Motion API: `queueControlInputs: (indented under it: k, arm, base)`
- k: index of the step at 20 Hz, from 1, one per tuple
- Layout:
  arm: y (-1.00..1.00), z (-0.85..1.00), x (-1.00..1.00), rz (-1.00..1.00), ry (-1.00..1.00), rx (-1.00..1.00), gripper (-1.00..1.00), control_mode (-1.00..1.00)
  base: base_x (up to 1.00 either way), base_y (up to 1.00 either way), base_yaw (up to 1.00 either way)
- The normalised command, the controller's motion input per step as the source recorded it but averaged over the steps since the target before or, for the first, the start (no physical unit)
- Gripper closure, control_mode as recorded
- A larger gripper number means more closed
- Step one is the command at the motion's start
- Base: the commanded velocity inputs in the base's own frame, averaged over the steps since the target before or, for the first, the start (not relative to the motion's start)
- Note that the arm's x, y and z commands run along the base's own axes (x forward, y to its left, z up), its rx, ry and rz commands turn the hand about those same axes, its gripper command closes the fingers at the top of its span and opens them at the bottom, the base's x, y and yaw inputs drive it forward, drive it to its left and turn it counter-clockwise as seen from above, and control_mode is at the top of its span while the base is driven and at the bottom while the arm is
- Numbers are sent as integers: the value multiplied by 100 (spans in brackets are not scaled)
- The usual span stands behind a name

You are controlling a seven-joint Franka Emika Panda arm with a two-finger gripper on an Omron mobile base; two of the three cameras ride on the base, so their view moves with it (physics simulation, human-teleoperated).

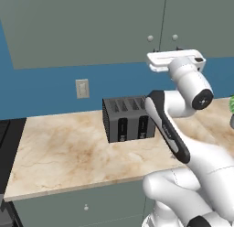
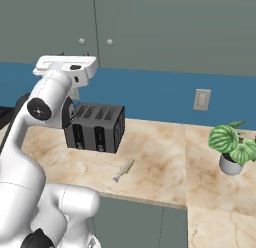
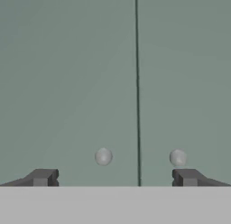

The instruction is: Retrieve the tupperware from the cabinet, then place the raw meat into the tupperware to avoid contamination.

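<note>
The cabinet [image 3: 67, 83] faces my hand with both flat grey-green doors shut; its two round pale knobs [image 3: 103, 156] sit low on either side of the door seam. My gripper [image 3: 115, 178] is open and holds nothing, its fingertips [image 3: 43, 177] spread wider than the pair of knobs and a short way off the doors. From the base views, the hand is raised level with the cabinet's [image 1: 91, 29] lower edge, just under the knobs [image 2: 109, 42]. The raw meat [image 2: 123, 170], a slim silvery fish, lies on the counter near its front edge. The tupperware is out of view.
A dark four-slot toaster [image 2: 95, 127] stands on the marble counter [image 1: 68, 153] below my hand, against the blue wall. A potted plant [image 2: 232, 144] stands at the right, and wall outlets [image 2: 202, 99] are mounted above the counter. Base cabinets [image 1: 87, 208] run below the counter.
</note>
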Motion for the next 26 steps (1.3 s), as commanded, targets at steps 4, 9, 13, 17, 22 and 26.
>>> queueControlInputs:
  k: [4,9,13,17,22,26]
  arm:
    - [0,15,41,0,0,0,-100,-100]
    - [3,6,35,1,0,0,-100,-100]
    - [14,0,28,2,-1,0,-100,-100]
    - [10,0,31,2,0,0,-100,-100]
    - [2,0,31,1,0,0,-100,-100]
    - [0,0,30,0,0,0,-100,-100]
  base:
    - [0,0,0]
    - [0,0,0]
    - [0,0,0]
    - [0,0,0]
    - [0,0,0]
    - [0,0,0]
